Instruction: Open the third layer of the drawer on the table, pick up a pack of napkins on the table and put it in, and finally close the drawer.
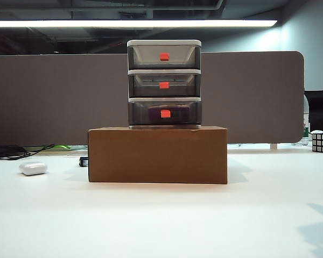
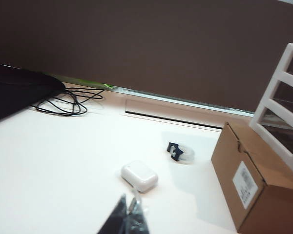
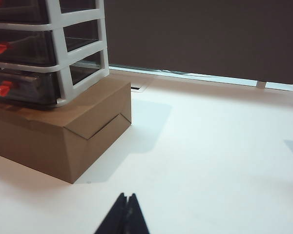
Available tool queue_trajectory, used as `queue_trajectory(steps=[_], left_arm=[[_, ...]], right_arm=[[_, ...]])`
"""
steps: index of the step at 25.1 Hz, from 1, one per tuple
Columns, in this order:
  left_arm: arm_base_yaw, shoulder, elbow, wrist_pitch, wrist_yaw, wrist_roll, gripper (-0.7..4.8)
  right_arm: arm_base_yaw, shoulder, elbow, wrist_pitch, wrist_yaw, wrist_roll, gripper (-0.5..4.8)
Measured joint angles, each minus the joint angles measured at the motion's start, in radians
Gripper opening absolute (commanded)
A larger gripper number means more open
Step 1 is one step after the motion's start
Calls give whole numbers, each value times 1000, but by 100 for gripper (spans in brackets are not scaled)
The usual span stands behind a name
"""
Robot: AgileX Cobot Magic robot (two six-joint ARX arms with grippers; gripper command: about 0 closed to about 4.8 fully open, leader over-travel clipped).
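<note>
Grey drawer [image 1: 164, 84] shut, both end effectors [image 2: 129, 214] [image 3: 126, 214] closed

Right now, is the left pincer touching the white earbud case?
Apart. The left wrist view shows the left pincer shut, with bare table between it and the earbud case.

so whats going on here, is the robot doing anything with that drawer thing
Nothing is being handled right now. The drawer stands on a brown cardboard box on the table, all three tiers shut. A dark purplish shape shows through the third layer, possibly the napkins. The left gripper is shut short of a white earbud case; the right gripper is shut over bare table beside the box. Neither holds anything.
</note>
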Motion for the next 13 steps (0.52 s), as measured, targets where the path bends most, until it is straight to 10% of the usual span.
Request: queue_trajectory(steps=[13], left_arm=[[0, 0, 0, -59, 82, -1, -3]], right_arm=[[0, 0, 0, -3, -2, 0, -5]])
